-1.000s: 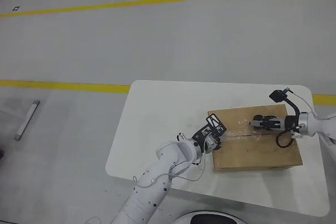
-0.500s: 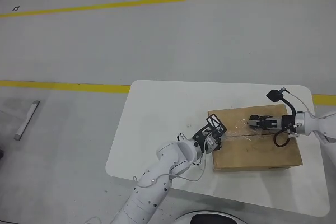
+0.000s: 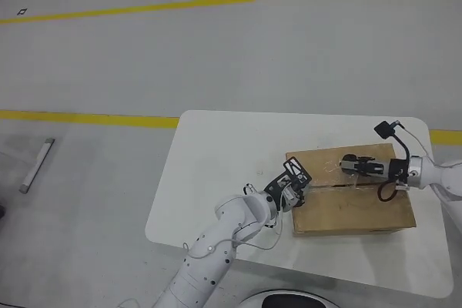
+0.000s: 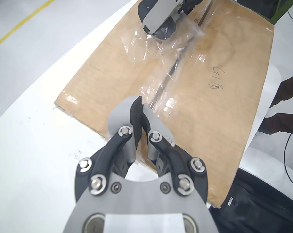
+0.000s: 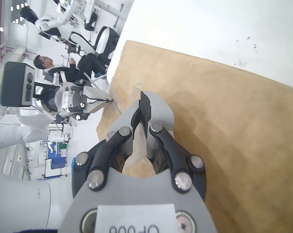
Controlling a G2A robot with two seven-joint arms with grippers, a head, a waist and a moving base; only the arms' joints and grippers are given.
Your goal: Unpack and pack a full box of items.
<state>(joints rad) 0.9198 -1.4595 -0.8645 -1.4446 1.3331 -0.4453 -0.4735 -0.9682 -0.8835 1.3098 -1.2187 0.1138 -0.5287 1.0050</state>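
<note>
Plainly, mid-frame, the left gripper [image 3: 299, 189] is pinched together at the left edge of the cardboard box [image 3: 354, 212]. Right of centre, that stiff, probably heavy box wears thin, tear-prone clear tape [image 4: 175, 56], best gripped where the right gripper [image 4: 161, 33] clamps it.

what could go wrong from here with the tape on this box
1. The clear tape is crumpled where the right gripper pinches it, but it is stuck down along the cardboard box seam. It may tear or cling to the jaws, leaving the flaps sealed.
2. The left gripper, jaws shut, sits only at the seam's near end, so a hard pull might drag the box across the table.
</note>
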